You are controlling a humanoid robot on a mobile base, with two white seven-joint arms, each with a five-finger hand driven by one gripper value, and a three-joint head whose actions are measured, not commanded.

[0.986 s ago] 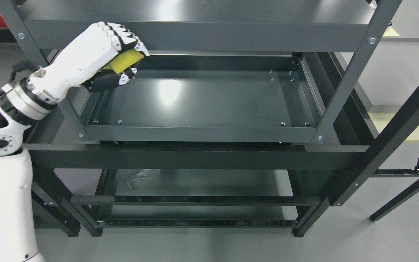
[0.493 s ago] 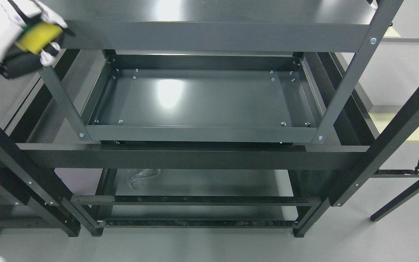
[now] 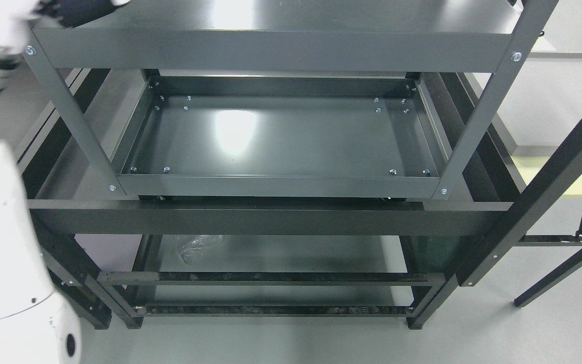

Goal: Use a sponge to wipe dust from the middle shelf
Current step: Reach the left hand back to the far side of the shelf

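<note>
So the left arm [image 3: 3, 217] fills the 9 o'clock edge – big white blur running from the bottom corner up to 11 o'clock. The left hand [image 3: 76, 9] is barely in frame at the very top, just a dark smudge above the top shelf [image 3: 271, 48] rail, so I can't tell whether its fingers are curled or spread. No sponge visible anywhere. The middle shelf [image 3: 281, 136] sits dead centre – dark grey tray, glare patch toward 11 o'clock of it, bolts in the corners.
</note>
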